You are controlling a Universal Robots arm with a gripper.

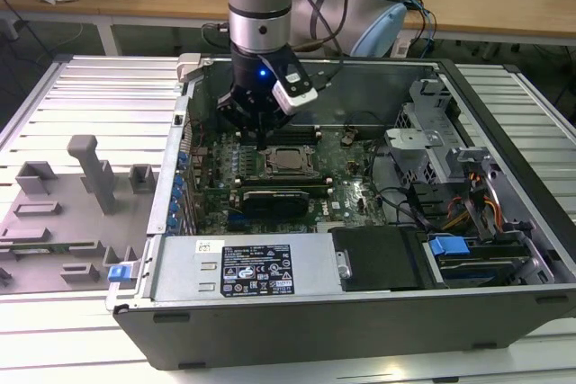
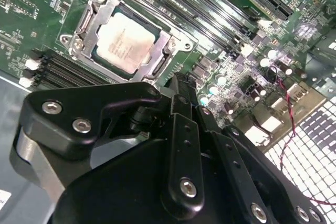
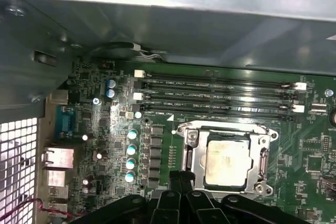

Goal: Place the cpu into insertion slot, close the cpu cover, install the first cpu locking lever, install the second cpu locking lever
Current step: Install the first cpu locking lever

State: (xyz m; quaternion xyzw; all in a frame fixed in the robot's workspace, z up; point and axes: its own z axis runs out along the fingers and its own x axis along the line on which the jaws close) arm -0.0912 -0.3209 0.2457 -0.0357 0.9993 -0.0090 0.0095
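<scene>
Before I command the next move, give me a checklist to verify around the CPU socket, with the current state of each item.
1. cpu seated flat and square in the cover's window: ok.
2. cpu cover down flat around the chip: ok.
3. Both locking levers latched: cannot tell; I cannot make them out.
4. Nothing held by the end effector: ok; it is shut and empty.
5. End effector touching the cover: cannot tell; its tip shows beside the cover's edge in both wrist views.
6. Loose cables away from the socket: ok; they lie toward the exterior view's right.
</scene>
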